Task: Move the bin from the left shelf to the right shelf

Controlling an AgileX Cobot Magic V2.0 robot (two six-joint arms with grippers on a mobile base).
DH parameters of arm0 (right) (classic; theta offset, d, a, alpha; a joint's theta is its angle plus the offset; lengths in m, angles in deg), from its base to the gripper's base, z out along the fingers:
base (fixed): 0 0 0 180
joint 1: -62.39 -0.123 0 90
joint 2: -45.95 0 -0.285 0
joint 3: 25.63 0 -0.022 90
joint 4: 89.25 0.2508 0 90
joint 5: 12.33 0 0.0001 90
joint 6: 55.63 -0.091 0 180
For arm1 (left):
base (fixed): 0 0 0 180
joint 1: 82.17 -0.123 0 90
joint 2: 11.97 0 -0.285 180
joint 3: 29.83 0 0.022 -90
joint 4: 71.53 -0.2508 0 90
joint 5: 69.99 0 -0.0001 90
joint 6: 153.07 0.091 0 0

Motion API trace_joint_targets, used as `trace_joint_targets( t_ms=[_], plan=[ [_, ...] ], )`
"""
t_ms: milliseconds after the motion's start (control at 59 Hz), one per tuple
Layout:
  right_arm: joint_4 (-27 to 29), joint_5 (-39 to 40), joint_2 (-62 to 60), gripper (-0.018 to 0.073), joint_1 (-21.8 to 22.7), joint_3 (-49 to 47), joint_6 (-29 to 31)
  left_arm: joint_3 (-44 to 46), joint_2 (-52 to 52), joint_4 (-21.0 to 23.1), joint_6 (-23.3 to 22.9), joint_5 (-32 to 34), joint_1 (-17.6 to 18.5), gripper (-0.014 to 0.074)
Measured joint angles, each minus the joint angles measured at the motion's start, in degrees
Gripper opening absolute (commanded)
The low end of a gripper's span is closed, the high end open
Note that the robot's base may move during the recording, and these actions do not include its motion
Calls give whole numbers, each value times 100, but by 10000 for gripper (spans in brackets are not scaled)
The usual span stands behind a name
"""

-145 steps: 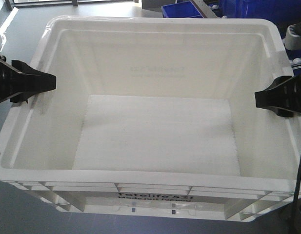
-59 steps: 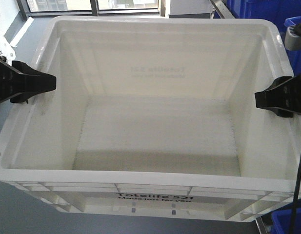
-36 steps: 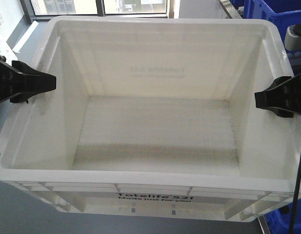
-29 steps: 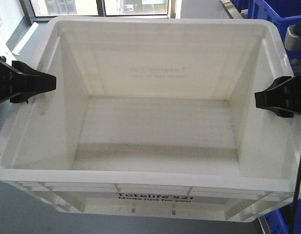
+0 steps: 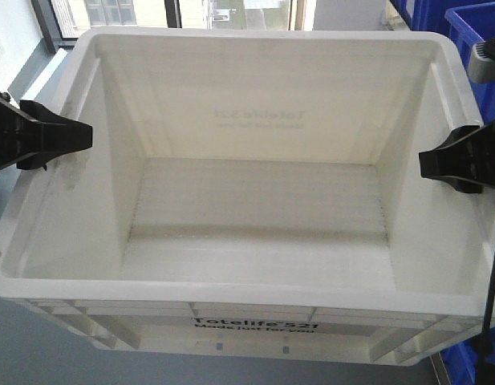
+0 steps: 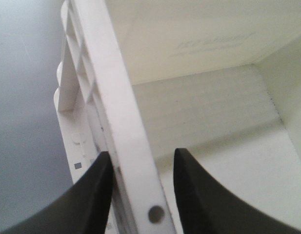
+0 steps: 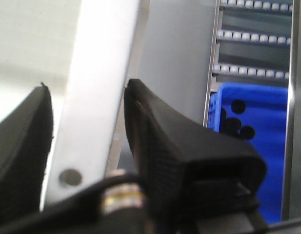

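We see the bin filling nearly the whole front view, open side up and empty, with its black lettering readable on the near outer wall and showing faintly, mirrored, through the far wall. It hangs between our two arms, each clamped on one short side wall. The left gripper straddles the left rim; in the left wrist view one of its black fingers lies against the ribbed outside, the other sits inside the tote, and the white rim runs up between them, so the jaws stand narrow, closed on the wall. The right gripper takes the opposite rim in the same way; in the right wrist view its outer finger presses the outside edge of the rim and the other finger is inside. Below the near left corner we see only grey floor, and we cannot tell whether the base rests on anything. The right shelf shows in the right wrist view as grey rails of small white rollers, beyond the tote's right side and apart from it. A blue tote sits under those rails. A window lies behind the far rim.
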State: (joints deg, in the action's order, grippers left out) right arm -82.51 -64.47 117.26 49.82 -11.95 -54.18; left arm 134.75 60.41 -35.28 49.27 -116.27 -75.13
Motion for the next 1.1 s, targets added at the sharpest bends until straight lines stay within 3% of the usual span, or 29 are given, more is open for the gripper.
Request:
trace_joint_targets(
  t_ms=[1102],
  plan=[
    [-5,0,0,-5,0,0,0,0,0,0,0,0,0,-6]
  ],
)
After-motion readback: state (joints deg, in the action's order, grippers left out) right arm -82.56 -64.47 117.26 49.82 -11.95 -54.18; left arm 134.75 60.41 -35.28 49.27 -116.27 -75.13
